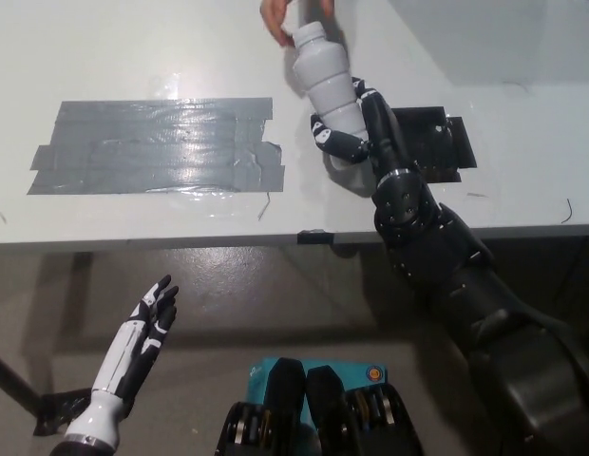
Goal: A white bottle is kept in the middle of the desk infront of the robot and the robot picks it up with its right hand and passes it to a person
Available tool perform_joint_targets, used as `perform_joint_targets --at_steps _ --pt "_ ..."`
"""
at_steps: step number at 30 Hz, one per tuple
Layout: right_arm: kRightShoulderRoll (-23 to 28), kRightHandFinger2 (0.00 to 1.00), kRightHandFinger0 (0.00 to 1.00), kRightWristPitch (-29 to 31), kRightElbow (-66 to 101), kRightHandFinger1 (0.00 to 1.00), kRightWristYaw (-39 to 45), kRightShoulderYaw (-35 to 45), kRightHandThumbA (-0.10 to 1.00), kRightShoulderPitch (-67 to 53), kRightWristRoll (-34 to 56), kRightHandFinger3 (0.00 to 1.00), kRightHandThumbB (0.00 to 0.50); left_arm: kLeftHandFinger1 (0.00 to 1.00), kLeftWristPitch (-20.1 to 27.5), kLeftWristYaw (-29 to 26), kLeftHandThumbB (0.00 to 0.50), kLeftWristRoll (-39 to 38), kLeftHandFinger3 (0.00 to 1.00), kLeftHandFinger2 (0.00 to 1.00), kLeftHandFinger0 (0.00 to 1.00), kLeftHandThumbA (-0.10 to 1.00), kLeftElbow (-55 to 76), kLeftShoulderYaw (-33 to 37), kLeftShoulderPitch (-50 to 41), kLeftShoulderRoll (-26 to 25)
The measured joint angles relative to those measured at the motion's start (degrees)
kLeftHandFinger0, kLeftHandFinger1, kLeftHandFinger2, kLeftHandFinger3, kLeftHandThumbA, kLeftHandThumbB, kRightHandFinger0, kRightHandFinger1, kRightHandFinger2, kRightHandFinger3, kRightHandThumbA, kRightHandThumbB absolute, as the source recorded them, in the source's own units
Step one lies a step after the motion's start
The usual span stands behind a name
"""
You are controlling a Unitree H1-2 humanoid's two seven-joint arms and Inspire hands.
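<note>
The white bottle is tilting above the white desk, its cap end leaning toward the far edge — there a person's hand is touching its top. The black right hand is grasping the bottle's lower part, fingers wrapping around it, just beside the black tape patch. To the left, a wide patch of grey tape is lying flat on the desk. The white left hand is resting below the desk edge at lower left — released, fingers apart.
</note>
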State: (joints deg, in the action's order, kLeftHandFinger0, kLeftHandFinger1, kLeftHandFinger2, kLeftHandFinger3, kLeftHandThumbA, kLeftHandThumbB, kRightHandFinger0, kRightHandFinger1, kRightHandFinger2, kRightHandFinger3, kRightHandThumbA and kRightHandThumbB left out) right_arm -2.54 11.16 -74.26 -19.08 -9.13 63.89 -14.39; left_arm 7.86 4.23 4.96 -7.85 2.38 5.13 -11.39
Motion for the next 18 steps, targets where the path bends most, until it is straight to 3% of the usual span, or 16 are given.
perform_joint_targets --at_steps 14,15,16,17,18 --pt "-0.07 0.90 0.03 1.12 0.11 0.51 -0.07 0.31 -0.10 0.79 -0.04 0.83 0.153 1.00 0.01 0.00 0.131 0.86 1.00 1.00 1.00 0.97 -0.06 0.02 0.18 -0.05" --pt "-0.07 0.97 0.11 1.18 0.10 0.59 -0.07 0.34 -0.10 0.79 -0.04 0.88 0.204 1.00 0.01 0.01 0.121 0.90 1.00 1.00 1.00 0.96 -0.06 0.02 0.18 -0.06" --pt "-0.07 0.94 0.16 1.24 0.10 0.61 -0.07 0.35 -0.10 0.79 -0.04 0.84 0.208 1.00 0.00 0.00 0.119 0.95 1.00 1.00 1.00 0.96 -0.06 0.02 0.18 -0.06" --pt "-0.08 1.00 0.25 1.34 0.10 0.70 -0.09 0.38 -0.06 0.80 -0.03 1.00 0.301 1.00 0.00 0.00 0.108 0.99 1.00 1.00 1.00 0.96 -0.06 0.02 0.18 -0.08" --pt "-0.08 1.00 0.81 1.41 0.09 1.00 -0.10 0.41 0.34 0.80 -0.03 1.00 0.425 1.00 0.00 0.00 0.111 1.03 1.00 1.00 1.00 0.95 -0.06 0.02 0.18 -0.08"
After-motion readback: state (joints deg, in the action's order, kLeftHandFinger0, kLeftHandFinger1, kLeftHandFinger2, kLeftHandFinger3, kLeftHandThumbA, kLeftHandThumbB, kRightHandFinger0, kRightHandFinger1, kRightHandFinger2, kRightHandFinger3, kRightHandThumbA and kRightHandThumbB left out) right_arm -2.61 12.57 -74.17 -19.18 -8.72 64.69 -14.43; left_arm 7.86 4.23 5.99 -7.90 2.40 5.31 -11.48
